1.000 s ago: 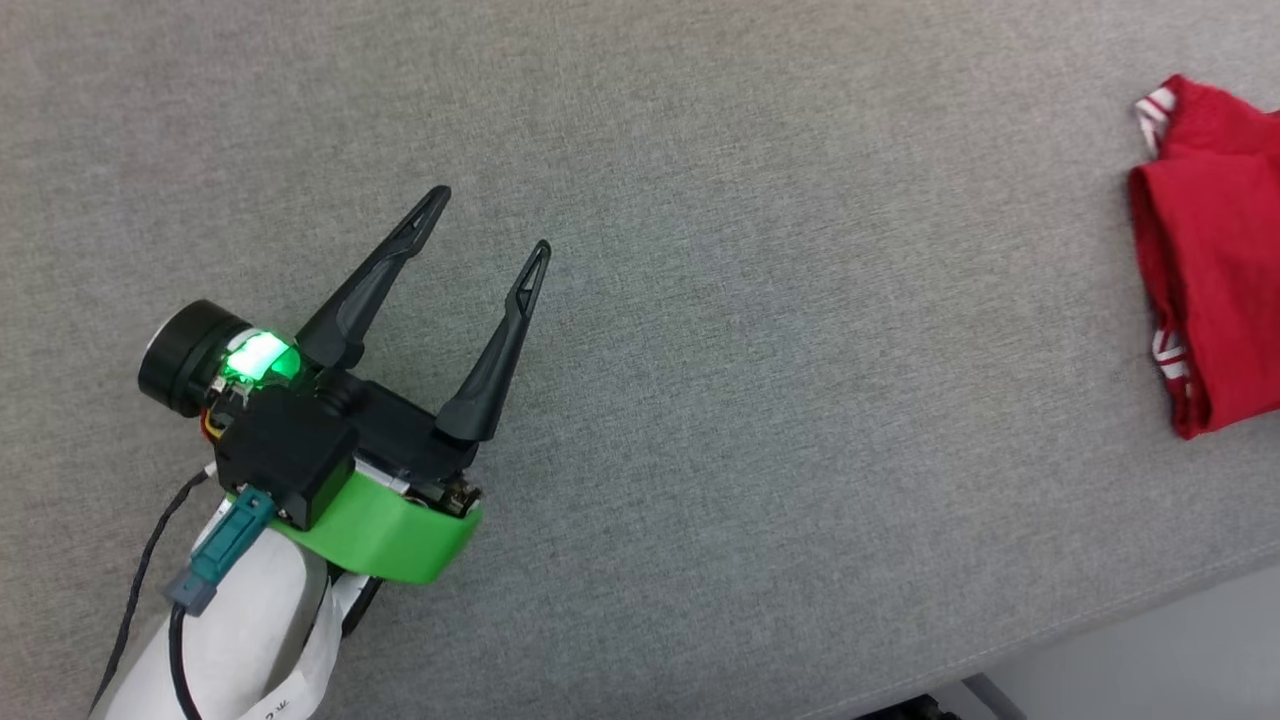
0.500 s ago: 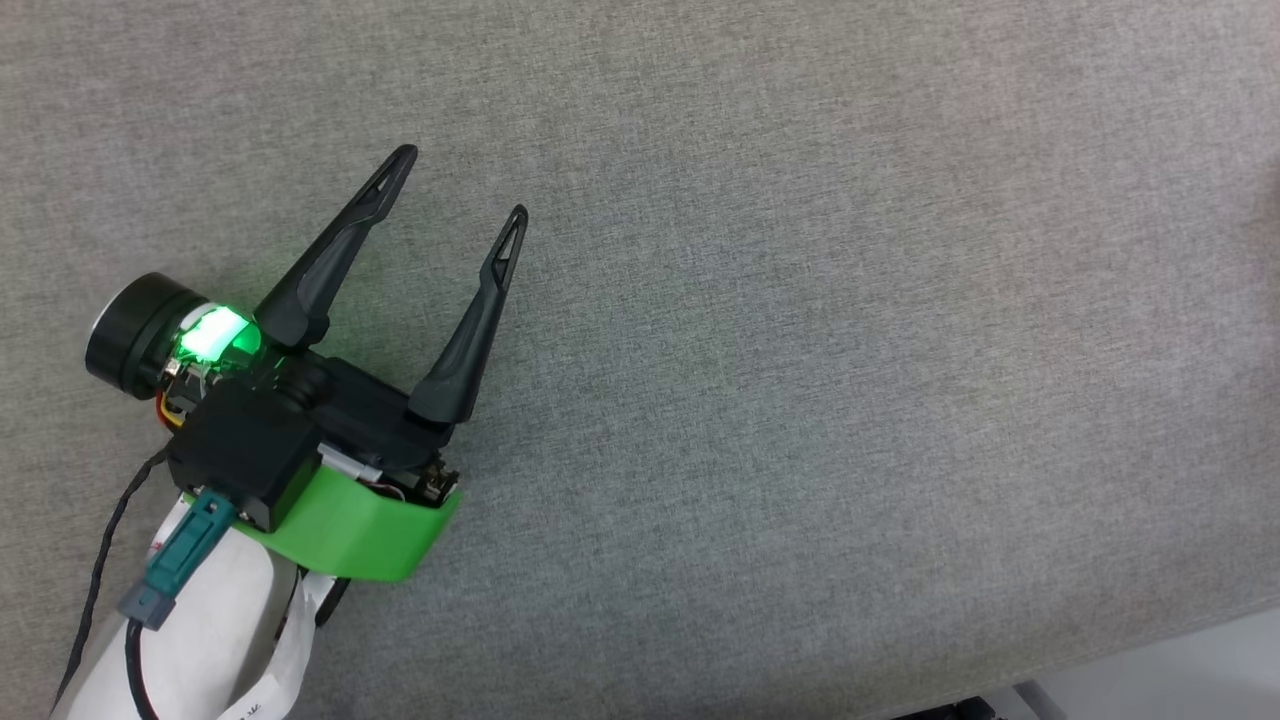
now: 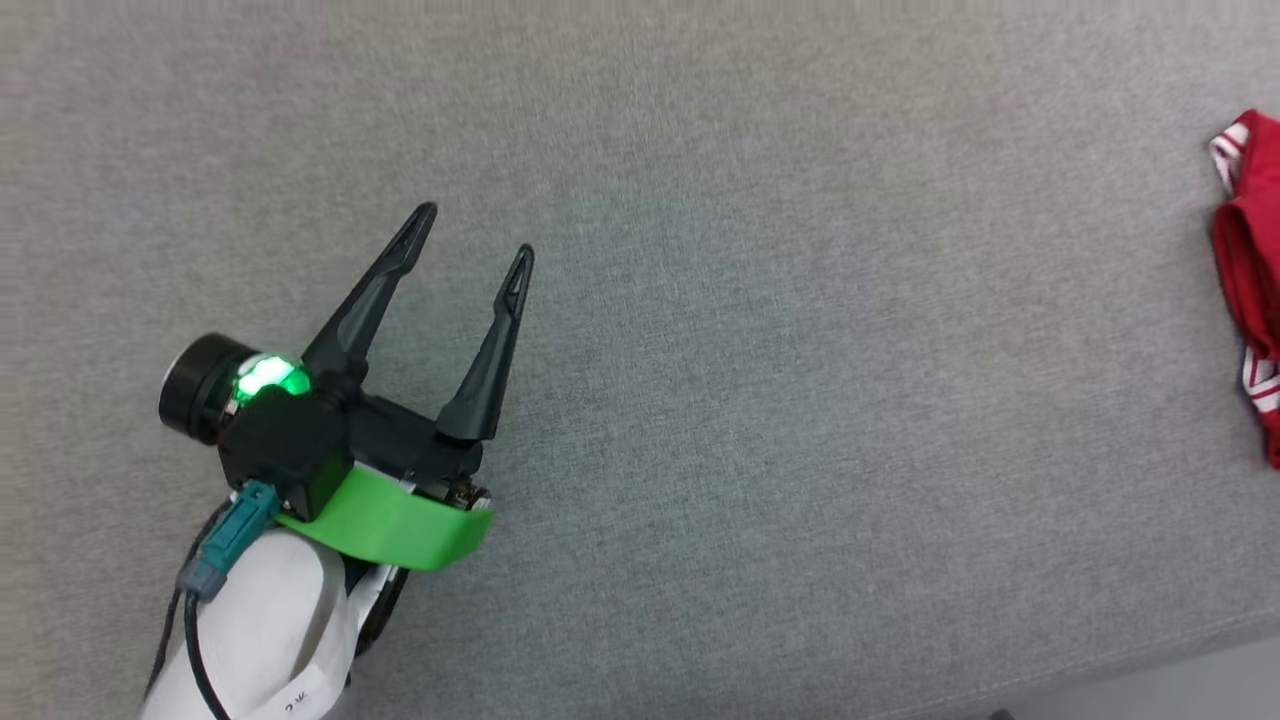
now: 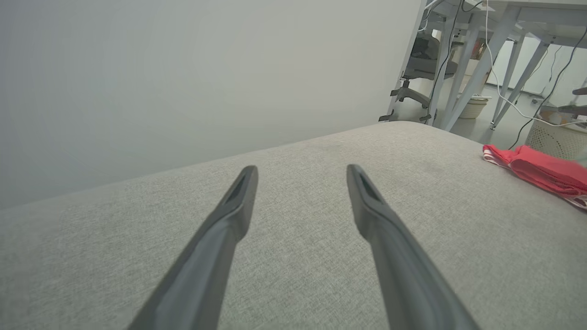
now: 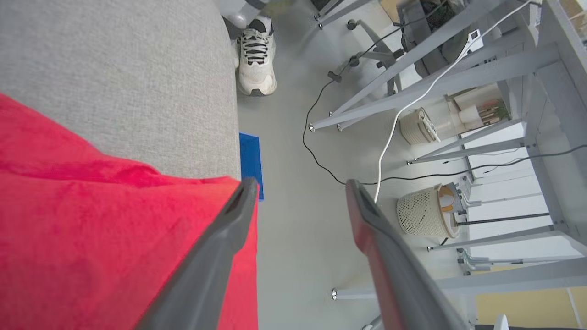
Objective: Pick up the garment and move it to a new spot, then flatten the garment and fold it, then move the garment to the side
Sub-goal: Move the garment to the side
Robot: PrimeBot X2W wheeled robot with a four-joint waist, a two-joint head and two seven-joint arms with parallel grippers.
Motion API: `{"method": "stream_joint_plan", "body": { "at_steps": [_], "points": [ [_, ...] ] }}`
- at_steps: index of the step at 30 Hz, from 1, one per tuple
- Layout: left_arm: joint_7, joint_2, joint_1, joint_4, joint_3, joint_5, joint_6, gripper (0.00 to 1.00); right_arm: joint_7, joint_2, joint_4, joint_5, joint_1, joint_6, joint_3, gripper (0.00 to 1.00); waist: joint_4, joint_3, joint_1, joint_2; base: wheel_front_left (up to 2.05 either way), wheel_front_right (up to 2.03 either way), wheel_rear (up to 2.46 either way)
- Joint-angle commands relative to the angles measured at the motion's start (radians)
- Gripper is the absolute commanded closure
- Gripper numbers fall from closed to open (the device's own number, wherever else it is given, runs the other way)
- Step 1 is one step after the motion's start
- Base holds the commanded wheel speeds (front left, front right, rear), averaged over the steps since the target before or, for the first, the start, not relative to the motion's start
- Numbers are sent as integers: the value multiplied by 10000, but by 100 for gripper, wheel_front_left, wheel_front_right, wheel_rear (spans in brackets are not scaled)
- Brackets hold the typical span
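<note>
In the head view the left tool (image 3: 476,229) is seen spread and empty, the garment (image 3: 1250,270) lying well to its right on the grey padded surface (image 3: 800,400); in the right wrist view the right tool (image 5: 300,182) is seen spread, the garment beneath one finger.

Garment (image 3: 1255,270): red jersey fabric with white-and-red striped trim showing at two spots along its near side. Folded into a compact, slightly rumpled bundle. Lies flat on the grey fabric surface (image 3: 800,350), at its right-hand edge.
</note>
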State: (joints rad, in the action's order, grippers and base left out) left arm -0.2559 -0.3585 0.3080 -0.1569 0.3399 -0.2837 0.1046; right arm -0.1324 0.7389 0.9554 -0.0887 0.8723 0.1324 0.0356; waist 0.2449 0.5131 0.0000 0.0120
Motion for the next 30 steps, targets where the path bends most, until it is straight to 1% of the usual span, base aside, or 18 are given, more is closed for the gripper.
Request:
{"method": "stream_joint_plan", "body": {
  "at_steps": [1,5,9,12,17,21,25,27,30],
  "points": [
    [-52,177,-220,53,-168,-109,-38,0,-228,-126,-206,71,106,-17,189,0,-261,-1169,0,-120,0,0,0],
    [-55,614,-677,295,-589,-268,35,0,-730,-552,-831,498,-233,-17,495,0,-569,-2026,0,-120,0,0,0],
    [-57,1023,-1178,545,-1089,-245,78,0,-1005,-1268,-1782,1558,-835,-17,347,0,-888,-2798,0,-120,0,0,0],
    [-57,1337,-1580,788,-1512,-144,86,0,-1076,-1839,-2767,2380,-1605,-17,186,0,-1154,-3330,0,-120,0,0,0],
    [-58,1662,-2096,1051,-1932,144,148,0,-1095,-2727,-4955,3319,-3176,-17,-122,0,-1538,-3899,0,-120,0,0,0],
    [-58,1912,-2418,1304,-2197,263,187,0,-809,-3506,-6687,3512,-4529,-17,-390,0,-1829,-4180,0,-120,0,0,0],
    [-58,2101,-2602,1541,-2299,423,219,0,-646,-4388,-8078,3516,-5740,-17,-613,0,-2090,-4330,0,-120,0,0,0],
    [-58,2188,-2682,1671,-2312,467,231,0,-674,-4797,-8563,3422,-6329,-17,-678,0,-2221,-4411,0,-120,0,0,0],
    [-58,2300,-2784,1858,-2319,438,244,0,-771,-5320,-8926,3351,-7095,-17,-745,0,-2379,-4525,0,-120,0,0,0]
  ]
}}
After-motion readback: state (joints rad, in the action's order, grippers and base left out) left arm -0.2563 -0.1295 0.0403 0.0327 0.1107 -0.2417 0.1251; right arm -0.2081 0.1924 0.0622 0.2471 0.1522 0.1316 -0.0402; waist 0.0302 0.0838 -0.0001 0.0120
